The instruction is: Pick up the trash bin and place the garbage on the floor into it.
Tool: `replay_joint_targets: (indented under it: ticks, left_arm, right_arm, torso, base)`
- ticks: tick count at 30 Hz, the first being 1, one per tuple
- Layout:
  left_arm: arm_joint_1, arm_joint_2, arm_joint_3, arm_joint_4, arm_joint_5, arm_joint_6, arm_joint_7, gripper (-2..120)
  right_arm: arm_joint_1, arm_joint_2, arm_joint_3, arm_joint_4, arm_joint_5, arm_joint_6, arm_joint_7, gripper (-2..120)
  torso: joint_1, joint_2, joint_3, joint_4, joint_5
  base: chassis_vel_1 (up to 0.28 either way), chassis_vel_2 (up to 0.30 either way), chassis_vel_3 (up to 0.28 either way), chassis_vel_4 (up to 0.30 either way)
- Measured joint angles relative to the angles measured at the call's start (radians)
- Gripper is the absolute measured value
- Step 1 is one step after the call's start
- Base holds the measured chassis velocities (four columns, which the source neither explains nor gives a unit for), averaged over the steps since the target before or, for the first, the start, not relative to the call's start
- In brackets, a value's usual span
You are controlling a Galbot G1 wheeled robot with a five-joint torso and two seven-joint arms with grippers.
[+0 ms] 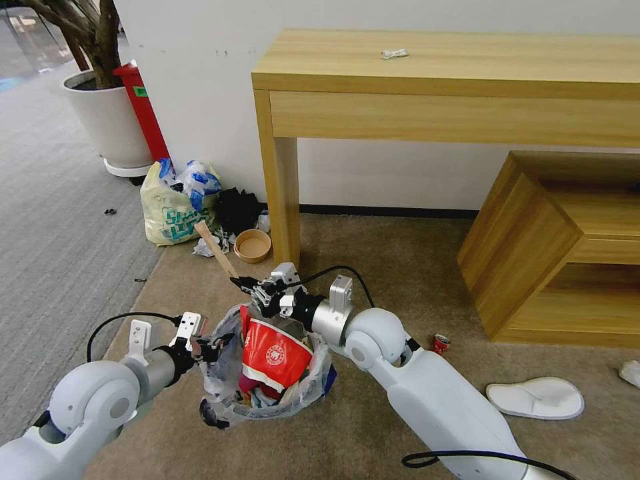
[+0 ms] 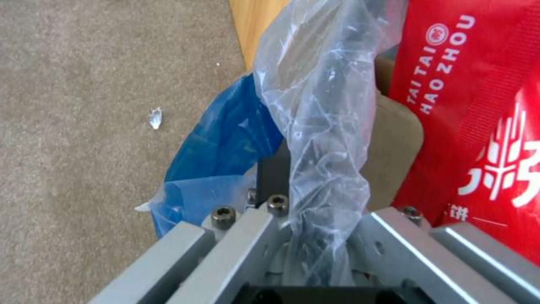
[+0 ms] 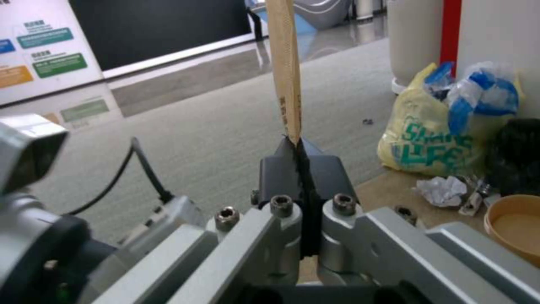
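1. Clearly well along, from the head view: small round trash bin with crinkly clear liner (image 1: 267, 380) held just above the tan-brown short-pile carpet (image 1: 400, 280), already stuffed with a big red printed paper bag (image 1: 275, 357). Left to collect: white slipper (image 1: 535, 398), crushed red can (image 1: 440, 344), white scrap (image 1: 630, 372) at the far right. Left gripper (image 1: 210, 348) reaching in from the left, clamped on the liner at the rim; right gripper (image 1: 245, 283) bent across behind the bin, pinching a long flat tan strip, paper or thin wood (image 1: 215, 248), angled up and away.
2. From the left wrist: liner film (image 2: 320, 126) bunched tight between closed jaws, blue plastic patch (image 2: 225, 147) beside it, carpet beneath.
3. From the right wrist: strip (image 3: 286, 67) nipped at its end between shut black pads (image 3: 281, 175), not yet over the bin opening.
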Motion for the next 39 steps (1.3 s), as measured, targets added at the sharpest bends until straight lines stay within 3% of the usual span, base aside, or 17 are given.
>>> replay_joint_targets:
  ticks: [37,39]
  left_arm:
    - [-0.003,0.012,-0.038,-0.014,-0.037,0.000,-0.001,0]
    - [-0.003,0.011,-0.038,-0.011,-0.037,0.000,-0.001,0]
  right_arm:
    - [-0.072,-0.012,-0.012,-0.068,-0.077,0.016,0.006,0]
    - [-0.071,-0.011,-0.013,-0.063,-0.084,0.016,0.010,6]
  torso:
    - [0.000,0.000,0.000,0.0000,0.0001]
    - [0.000,0.000,0.000,0.0000,0.0000]
  base:
    - [0.000,0.000,0.000,0.000]
    - [0.000,0.000,0.000,0.000]
